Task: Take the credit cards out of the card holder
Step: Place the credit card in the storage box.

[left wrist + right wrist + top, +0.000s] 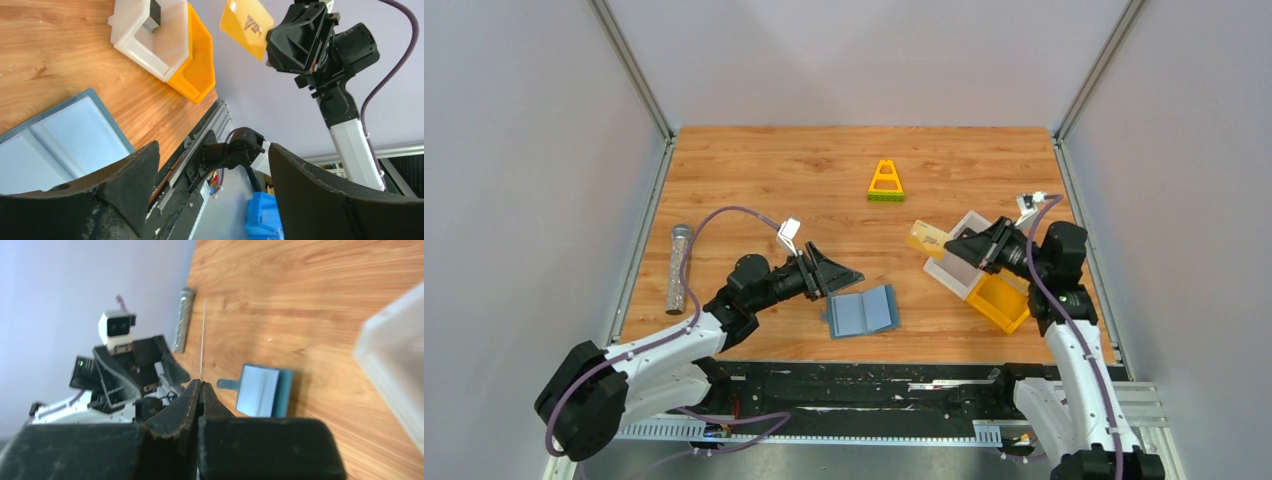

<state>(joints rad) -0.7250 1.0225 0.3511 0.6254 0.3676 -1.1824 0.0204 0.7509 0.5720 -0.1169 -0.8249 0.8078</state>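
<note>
Beside card holder [862, 312], left gripper [843, 280] apart, right gripper [951, 245] clamped on yellow card [926, 239]

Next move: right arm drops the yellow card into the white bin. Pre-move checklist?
1. Grip on the yellow card: ok. The right gripper is shut on it; the right wrist view shows the card edge-on between the fingers.
2. Card clear of the card holder: ok. The card is in the air and the holder lies open on the table.
3. Card over the white bin: not ok. In the top view it hangs just left of the bin's rim.
4. Path clear of the left gripper: ok. It is open, empty and beside the holder.
5. More cards in the holder: cannot tell.
</note>
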